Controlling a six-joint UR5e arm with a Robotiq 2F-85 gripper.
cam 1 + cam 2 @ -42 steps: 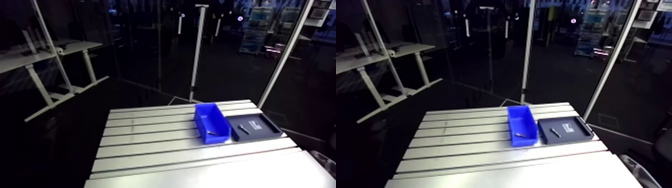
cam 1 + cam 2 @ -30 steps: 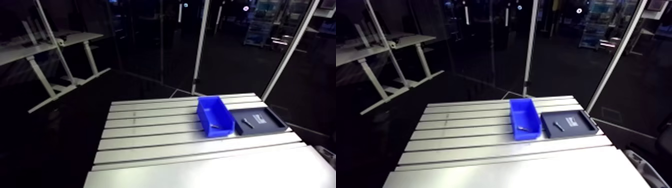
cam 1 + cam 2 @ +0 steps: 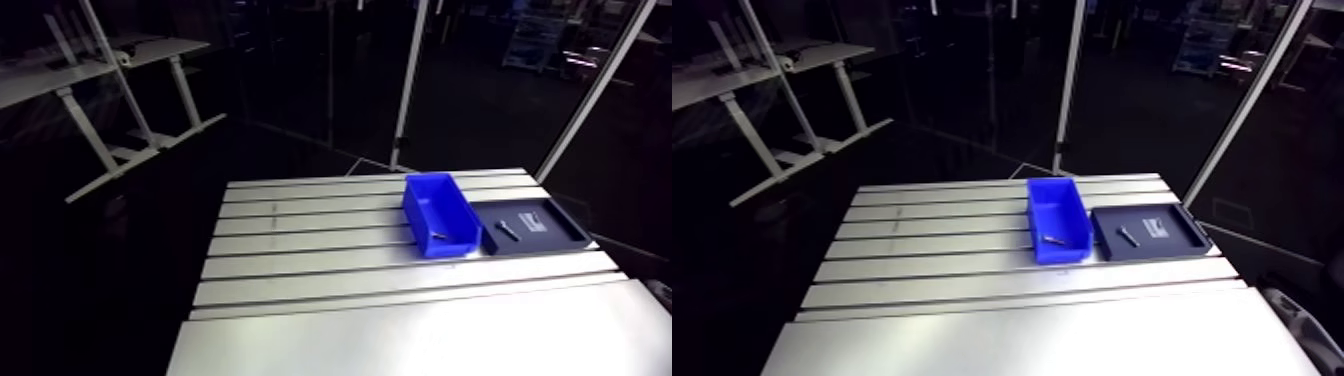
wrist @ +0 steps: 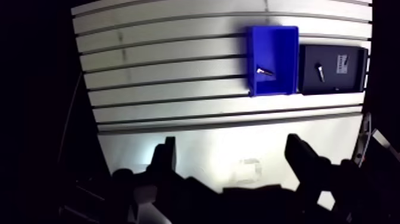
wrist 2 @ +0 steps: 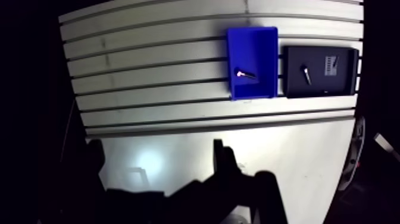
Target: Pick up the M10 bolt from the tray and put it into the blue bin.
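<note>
Arm view shifted with camera; things on table (image 3: 300, 270) unmoved. Blue bin (image 3: 440, 205) right of frame centre, tray (image 3: 562, 226) just beside it, toward right edge. Two bolts: tray bolt (image 3: 507, 231) in tray, bin bolt (image 3: 438, 236) in bin. One white label (image 3: 533, 222) in tray. Gripper (image 4: 232, 143) fingers wide apart, empty, well apart from both.

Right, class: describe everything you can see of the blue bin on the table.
The blue bin is an open-topped rectangular box, plastic by its look, with upright walls. It stands level on the slotted aluminium table, long side along the black tray close beside it; whether they touch is unclear. One small metal bolt lies slantwise on its floor near one end.
</note>
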